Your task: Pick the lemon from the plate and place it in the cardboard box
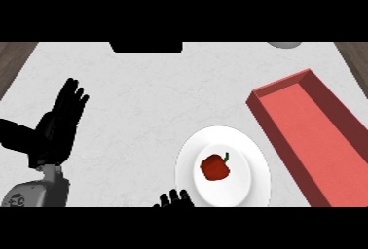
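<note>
The surface (165, 87) is looking like pale marbled stone, smooth and flat. A long red box (316, 141) with thin walls is sitting open at the right, well apart from the left robot hand (59, 126), which is resting with fingers straight, holding nothing. The glossy white round plate (248, 189) is carrying a shiny red pepper (215, 167) with a green stem, no lemon visible. The right robot hand (174, 199) is just poking its fingertips in beside the plate's left rim, so can't tell how open it is.
</note>
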Robot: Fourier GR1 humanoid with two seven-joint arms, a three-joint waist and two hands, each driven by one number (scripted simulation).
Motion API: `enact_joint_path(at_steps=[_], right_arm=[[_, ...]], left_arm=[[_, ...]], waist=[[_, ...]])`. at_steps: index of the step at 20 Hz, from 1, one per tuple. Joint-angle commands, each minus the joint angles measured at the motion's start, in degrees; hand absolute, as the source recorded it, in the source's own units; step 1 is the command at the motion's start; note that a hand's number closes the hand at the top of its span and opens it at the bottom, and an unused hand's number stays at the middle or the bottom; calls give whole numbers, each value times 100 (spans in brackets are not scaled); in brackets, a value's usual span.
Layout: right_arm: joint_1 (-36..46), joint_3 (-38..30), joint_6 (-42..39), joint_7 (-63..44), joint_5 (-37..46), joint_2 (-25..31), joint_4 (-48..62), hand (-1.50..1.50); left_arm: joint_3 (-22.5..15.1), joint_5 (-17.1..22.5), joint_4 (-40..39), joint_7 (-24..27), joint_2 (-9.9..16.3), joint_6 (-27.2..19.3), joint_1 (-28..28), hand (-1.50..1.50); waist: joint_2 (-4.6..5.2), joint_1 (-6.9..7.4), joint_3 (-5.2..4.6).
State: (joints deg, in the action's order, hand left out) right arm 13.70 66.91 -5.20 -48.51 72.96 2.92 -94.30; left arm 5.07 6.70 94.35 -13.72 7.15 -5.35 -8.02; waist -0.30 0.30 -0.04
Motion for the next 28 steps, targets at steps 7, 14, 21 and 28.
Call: enact_joint_path(at_steps=[7, 14, 21, 28], right_arm=[[226, -339, 901, -1151, 587, -274, -1671, 150], [233, -931, 1056, -1486, 1123, -273, -1768, 150], [-184, -1338, 992, -1272, 1364, -278, -1746, 150], [-201, -2267, 838, -858, 1629, 100, -1918, 150]], left_arm=[[61, -23, 9, 28, 4, -57, 66, 0], [64, 53, 42, 152, 24, 94, 329, 0], [-31, -45, 208, 73, -97, -82, 231, 0], [223, 166, 192, 23, 65, 22, 185, 0]], waist=[[-52, -154, 7], [-22, -145, 4], [12, -175, 12], [30, -162, 5]])
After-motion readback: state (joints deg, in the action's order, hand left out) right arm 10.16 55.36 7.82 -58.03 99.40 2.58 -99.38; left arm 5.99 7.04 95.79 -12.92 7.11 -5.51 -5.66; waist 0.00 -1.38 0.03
